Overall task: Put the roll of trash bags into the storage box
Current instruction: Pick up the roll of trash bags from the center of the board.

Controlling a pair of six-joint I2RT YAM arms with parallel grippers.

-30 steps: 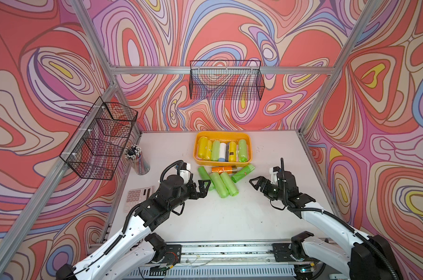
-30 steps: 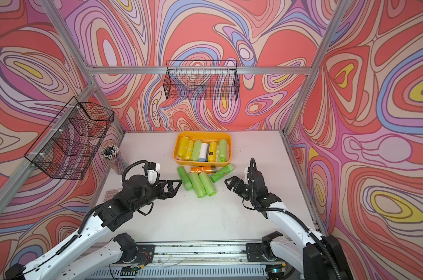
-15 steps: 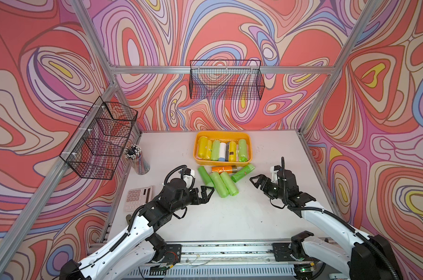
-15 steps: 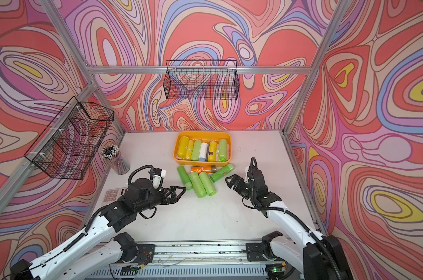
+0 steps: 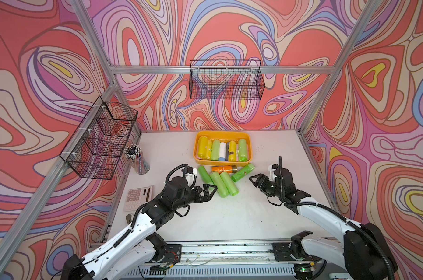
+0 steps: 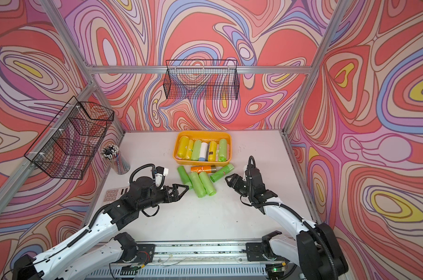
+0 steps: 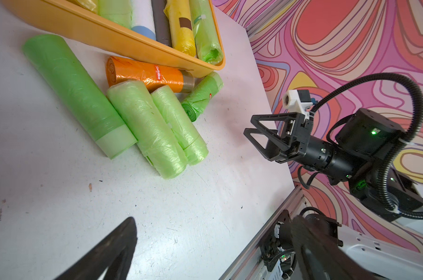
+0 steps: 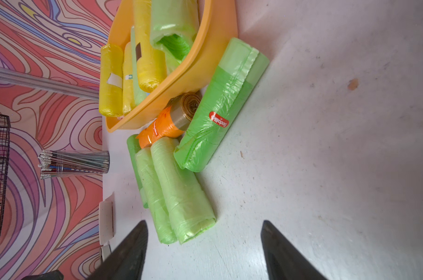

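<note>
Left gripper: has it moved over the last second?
Yes. The left gripper has edged slightly away from the pen cup and toward the near ends of the loose green rolls, without touching them.

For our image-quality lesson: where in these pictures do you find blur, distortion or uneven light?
Left wrist view: green rolls sharp, its own tool finger a dark blur. Right wrist view: both tool fingers blurred too, table bright, shadows soft. Both top views: wide-angle, frame posts splay outward, light even.

Both arms stretched forward, left tool (image 5: 213, 191) jaws spread wide, right tool (image 5: 251, 178) jaws apart, both empty
</note>
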